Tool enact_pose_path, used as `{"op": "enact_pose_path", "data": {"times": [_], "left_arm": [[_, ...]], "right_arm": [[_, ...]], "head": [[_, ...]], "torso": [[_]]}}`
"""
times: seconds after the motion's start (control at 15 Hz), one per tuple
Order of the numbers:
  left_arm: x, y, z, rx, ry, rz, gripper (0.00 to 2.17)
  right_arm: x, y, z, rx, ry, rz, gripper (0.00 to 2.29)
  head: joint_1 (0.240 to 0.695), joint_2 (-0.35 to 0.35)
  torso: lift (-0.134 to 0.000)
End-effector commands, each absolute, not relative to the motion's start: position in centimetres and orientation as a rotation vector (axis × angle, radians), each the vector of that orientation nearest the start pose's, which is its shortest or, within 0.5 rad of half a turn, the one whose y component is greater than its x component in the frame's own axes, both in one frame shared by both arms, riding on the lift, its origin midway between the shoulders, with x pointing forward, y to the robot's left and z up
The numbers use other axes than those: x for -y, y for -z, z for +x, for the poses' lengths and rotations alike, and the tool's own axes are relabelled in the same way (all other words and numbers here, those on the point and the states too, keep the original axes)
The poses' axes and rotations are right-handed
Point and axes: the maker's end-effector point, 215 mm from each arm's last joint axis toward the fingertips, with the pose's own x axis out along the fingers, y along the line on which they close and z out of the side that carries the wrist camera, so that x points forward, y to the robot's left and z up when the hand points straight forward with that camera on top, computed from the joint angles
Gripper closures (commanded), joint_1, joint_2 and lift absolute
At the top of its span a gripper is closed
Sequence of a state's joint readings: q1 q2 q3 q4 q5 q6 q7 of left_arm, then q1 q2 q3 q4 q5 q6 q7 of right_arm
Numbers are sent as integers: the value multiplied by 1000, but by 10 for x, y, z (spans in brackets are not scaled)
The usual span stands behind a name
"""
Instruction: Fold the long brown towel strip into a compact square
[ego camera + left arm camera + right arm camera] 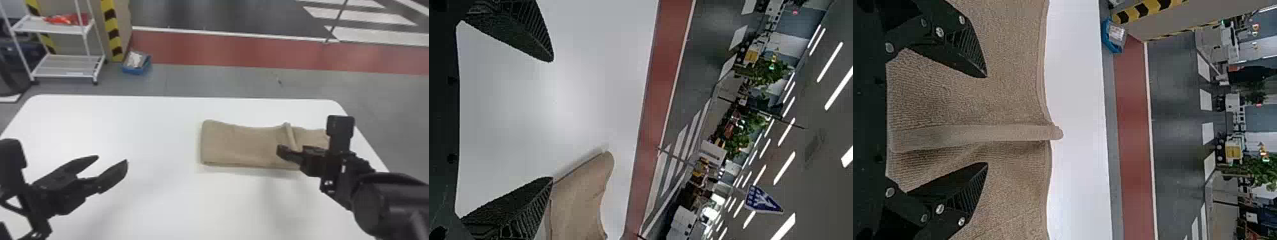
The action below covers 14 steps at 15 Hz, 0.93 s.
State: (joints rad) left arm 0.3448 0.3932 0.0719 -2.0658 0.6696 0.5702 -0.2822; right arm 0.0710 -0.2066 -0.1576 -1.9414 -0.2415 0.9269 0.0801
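The brown towel strip (pixel 242 145) lies flat on the right half of the white table, with a raised ridge (pixel 291 135) across it. Over its right part hangs my right gripper (pixel 292 156). In the right wrist view the towel (pixel 1013 90) fills the area below the open right gripper (pixel 987 120), the ridge (pixel 978 136) between its two fingers, nothing gripped. At the left of the table my left gripper (pixel 111 159) stands open above bare surface, apart from the towel. In the left wrist view, the left gripper (pixel 553 120) is open and a towel end (pixel 579 200) shows past one finger.
The white table (pixel 143 127) has rounded far corners; its right edge runs beneath my right arm. Beyond it on the floor stand a white shelf rack (pixel 68 60) and a blue box (pixel 137 67), both at the back left.
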Motion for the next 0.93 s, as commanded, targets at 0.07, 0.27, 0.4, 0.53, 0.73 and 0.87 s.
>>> {"op": "enact_pose_path", "data": {"times": [0.07, 0.27, 0.4, 0.53, 0.73, 0.87], "left_arm": [[-196, 377, 452, -410, 493, -293, 22], [-196, 378, 452, -412, 494, -293, 22], [-195, 378, 451, -413, 495, -293, 22], [-196, 378, 452, -412, 493, -291, 22], [-198, 380, 452, -415, 490, -289, 22], [-198, 382, 452, -418, 489, -287, 22]], "right_arm": [[315, 426, 500, -627, -24, 62, 394], [313, 437, 489, -666, -25, 65, 407], [312, 438, 489, -666, -24, 73, 515], [313, 440, 487, -677, -23, 72, 532], [313, 443, 479, -697, -22, 76, 532], [316, 438, 478, -693, -14, 68, 532]], "head": [[695, -141], [695, -139], [695, -137], [695, -137], [695, -138], [695, -138]], "torso": [[-124], [-124], [-124], [-124], [-124], [-124]]}}
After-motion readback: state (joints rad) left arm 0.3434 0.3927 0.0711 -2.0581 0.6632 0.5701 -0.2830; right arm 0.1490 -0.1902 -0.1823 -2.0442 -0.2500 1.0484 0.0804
